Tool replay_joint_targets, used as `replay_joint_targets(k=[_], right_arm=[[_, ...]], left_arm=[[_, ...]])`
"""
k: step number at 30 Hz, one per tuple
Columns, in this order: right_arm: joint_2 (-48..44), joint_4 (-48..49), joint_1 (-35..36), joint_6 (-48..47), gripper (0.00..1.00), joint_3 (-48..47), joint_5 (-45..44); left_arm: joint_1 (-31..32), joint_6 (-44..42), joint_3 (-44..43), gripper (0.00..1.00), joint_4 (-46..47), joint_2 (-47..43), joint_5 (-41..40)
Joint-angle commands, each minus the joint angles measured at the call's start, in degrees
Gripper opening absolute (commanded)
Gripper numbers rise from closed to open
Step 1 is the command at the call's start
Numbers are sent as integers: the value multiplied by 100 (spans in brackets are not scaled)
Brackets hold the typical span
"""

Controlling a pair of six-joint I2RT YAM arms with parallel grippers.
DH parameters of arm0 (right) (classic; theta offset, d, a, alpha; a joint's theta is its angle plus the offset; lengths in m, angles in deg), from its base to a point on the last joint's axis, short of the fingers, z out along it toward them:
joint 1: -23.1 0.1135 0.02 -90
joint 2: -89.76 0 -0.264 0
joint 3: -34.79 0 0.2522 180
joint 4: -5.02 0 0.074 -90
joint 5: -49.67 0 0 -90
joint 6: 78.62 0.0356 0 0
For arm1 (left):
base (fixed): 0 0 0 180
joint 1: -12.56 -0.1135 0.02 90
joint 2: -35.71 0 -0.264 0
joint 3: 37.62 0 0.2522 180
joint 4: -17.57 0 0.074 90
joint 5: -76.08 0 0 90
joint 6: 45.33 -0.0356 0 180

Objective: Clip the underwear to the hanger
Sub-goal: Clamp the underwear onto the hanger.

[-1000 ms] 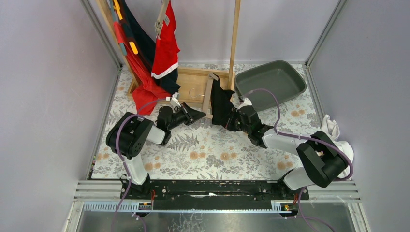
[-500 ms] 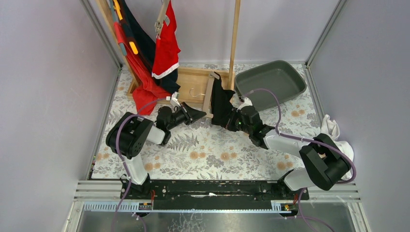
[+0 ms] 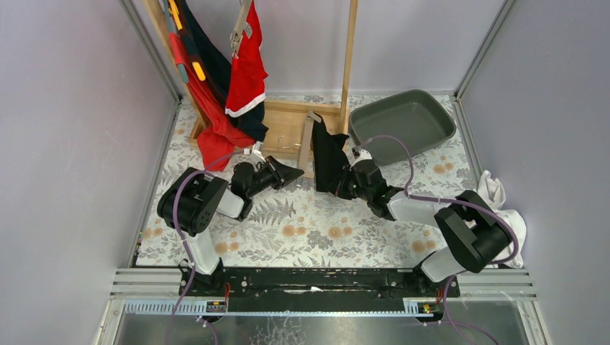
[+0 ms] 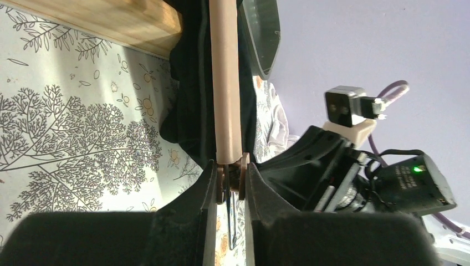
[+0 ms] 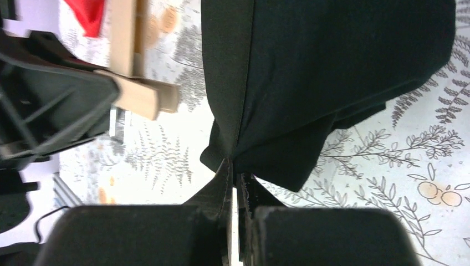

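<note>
We see left pincer (image 4: 230,183) clamped on hanger (image 3: 308,147) end, right pincer (image 5: 235,177) pinching underwear (image 3: 327,154) hem, at hanger's 3 o'clock. We fear hem slipping free, hanger twisting away, cloth staying unclipped.

Robot lab bench cell.
You see plain lilac wall panels (image 3: 72,144), aluminium frame rails (image 3: 144,284), a black arm-mounting bar (image 3: 309,279) and a floral cover (image 3: 316,233) over the table.

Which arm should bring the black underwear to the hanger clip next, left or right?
Right, probably. The right gripper is shut on an edge of the black underwear, close beside the hanger. The left gripper is shut on the hanger's end, so it should just steady it.
</note>
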Motion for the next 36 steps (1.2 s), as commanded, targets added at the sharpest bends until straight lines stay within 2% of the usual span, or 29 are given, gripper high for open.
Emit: replay_joint_targets(k=[1,5,8,11,19,27,36], right_arm=[[440,7,-4,-339,3,-269,122],[768,-15,-4,-609,5,-450,148],[842,-98,-4,-900,11,-550,148],[836,-207,-4,-1191,24,-606,161],[402,-418,-4,-1859,47,-581,-36],[-624,-1105,-4,-3010,51,-748,-339],[-1230,-2007,267,-4930,53,-1083,-548]], left_arm=[[-50,48,23,0,739,97,-271],[-51,81,11,0,851,240,-276],[-50,58,-13,0,849,301,-269],[-50,21,-68,0,803,333,-249],[-51,-84,-153,0,643,435,-112],[-58,-532,-343,0,-143,239,41],[-119,-672,-606,0,-679,170,386]])
